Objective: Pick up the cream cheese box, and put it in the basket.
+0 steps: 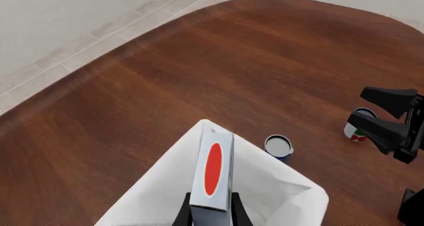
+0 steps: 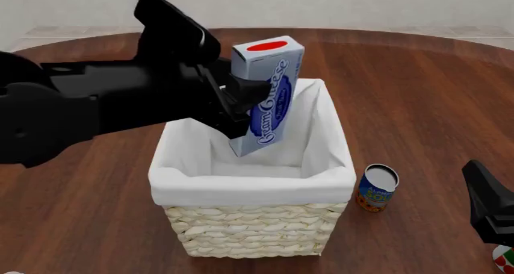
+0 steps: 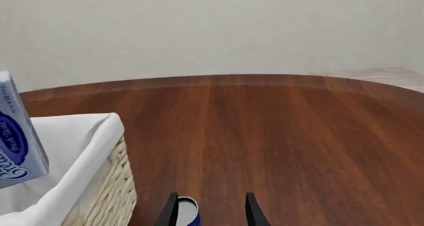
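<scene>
My left fingers (image 2: 241, 99) pinching the cream cheese box (image 2: 269, 93) upright above the basket (image 2: 253, 193), my right fingers (image 3: 210, 211) spread, blue can (image 2: 377, 188) beside basket

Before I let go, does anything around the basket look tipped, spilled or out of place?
Nothing stands out. The left gripper holds the pale blue cream cheese carton upright above the lined wicker basket. The small blue-and-orange can stands upright beside it.

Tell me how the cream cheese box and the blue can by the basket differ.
The cream cheese box is a flat rectangular carton; the can is a short cylinder. The box hangs tilted in the left gripper above the basket; the can stands upright on the table. Both carry blue labels.
</scene>
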